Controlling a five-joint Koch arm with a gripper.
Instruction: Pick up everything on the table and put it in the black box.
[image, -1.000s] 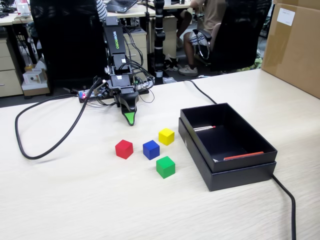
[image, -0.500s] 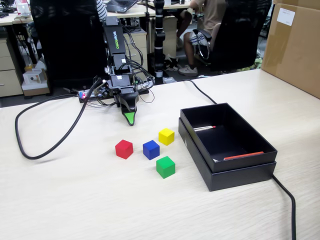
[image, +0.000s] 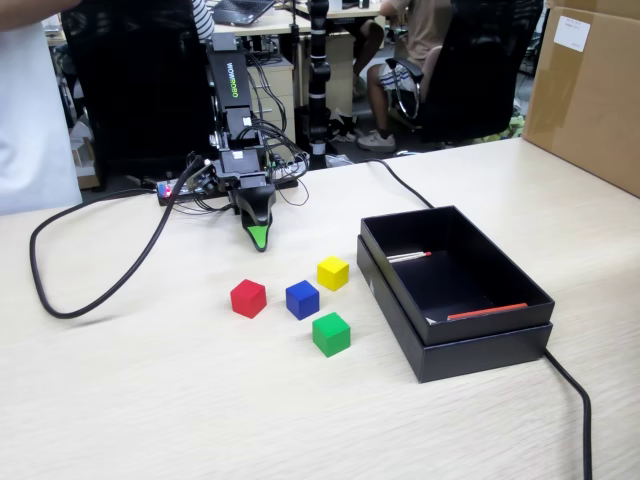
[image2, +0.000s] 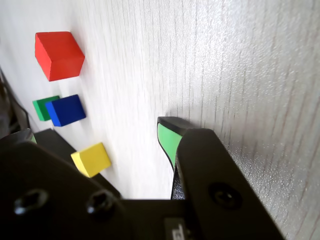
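Cubes: four lie loose on the table, grouped between my gripper and the black box; none touches another.
Red cube: leftmost of the group in the fixed view, just ahead of my fingertips and nearest to them. In the wrist view it sits at the upper left.
Blue cube: just right of the red one in the fixed view, apart from it. In the wrist view it lies below the red one.
Yellow cube: behind and right of the blue one in the fixed view, the closest of the four to the box wall. In the wrist view it sits lowest of the group.
Green cube: frontmost in the fixed view, farthest from my gripper. In the wrist view it is partly hidden behind the blue one.
Black box: open-topped, right of the cubes in the fixed view, seated in its own lid. Inside it lie a red pen and a second thin stick. No cube is inside.
My gripper: points down with its green tip at or just above the table, behind the cubes, touching none.
Gripper state: I hold nothing. In the wrist view one green-faced finger shows clearly and a sliver of green shows at the far left edge, so I read the jaws as parted wide.
Cable: a black lead loops across the table left of my arm.
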